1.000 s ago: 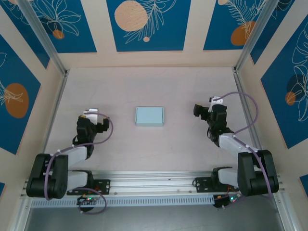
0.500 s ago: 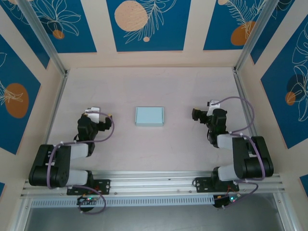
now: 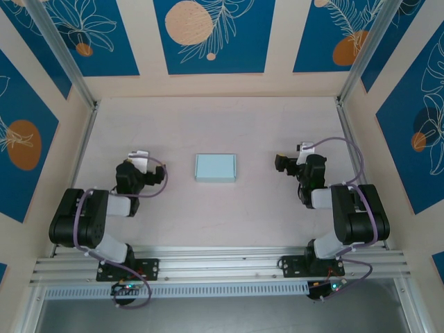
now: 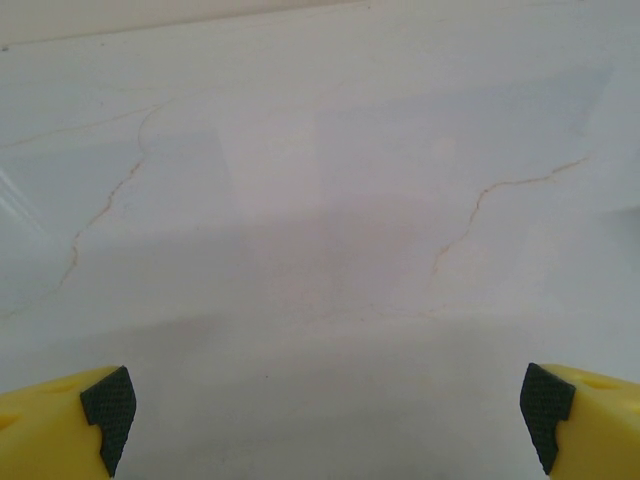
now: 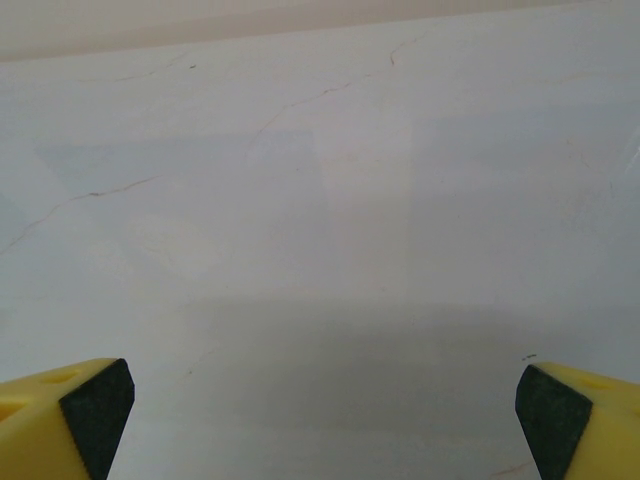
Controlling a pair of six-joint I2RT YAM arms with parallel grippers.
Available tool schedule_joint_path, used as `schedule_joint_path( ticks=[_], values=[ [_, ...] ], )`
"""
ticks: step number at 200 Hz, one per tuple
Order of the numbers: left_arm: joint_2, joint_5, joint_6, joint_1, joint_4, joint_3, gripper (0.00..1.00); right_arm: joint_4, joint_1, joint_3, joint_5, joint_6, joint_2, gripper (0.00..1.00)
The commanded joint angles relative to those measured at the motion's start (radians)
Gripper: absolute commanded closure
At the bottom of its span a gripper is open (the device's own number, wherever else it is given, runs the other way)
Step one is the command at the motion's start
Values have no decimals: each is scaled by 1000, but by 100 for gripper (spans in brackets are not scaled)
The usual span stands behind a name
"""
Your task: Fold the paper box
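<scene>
Risk: the thin card could be dented, or skidded across the bench (image 3: 208,125), if pushed from one side only. The paper box (image 3: 216,168) is laid flat at frame centre, seemingly closed, broad face up, long axis left–right. Left fingers (image 4: 108,405) and right fingers (image 5: 95,400) are spread wide, nothing pinched, well apart from it.

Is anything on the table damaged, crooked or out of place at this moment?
Nothing stands out. The paper box lies flat near the middle of the table, its edges nearly square to it, with nothing touching it. The left gripper and the right gripper are open and empty. On the table, thin brownish lines look like veining, not damage.
</scene>
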Motion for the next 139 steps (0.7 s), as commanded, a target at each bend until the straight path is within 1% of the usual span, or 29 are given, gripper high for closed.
schedule_joint_path(
  ticks=[1, 53, 75, 90, 110, 139],
  values=[
    [8, -47, -11, 3, -55, 53, 0, 7, -5, 18, 28, 5, 4, 1],
    [7, -33, -12, 4, -46, 47, 0, 6, -5, 18, 29, 6, 3, 0],
    [6, 45, 3, 14, -32, 40, 0, 7, -4, 18, 29, 6, 5, 0],
    [9, 107, -4, 38, -25, 38, 0, 6, -5, 18, 28, 6, 4, 0],
    [8, 106, -3, 40, -25, 37, 0, 6, -5, 17, 29, 5, 4, 0],
    [5, 75, -11, 37, -25, 34, 0, 5, -5, 18, 29, 5, 3, 1]
  ],
)
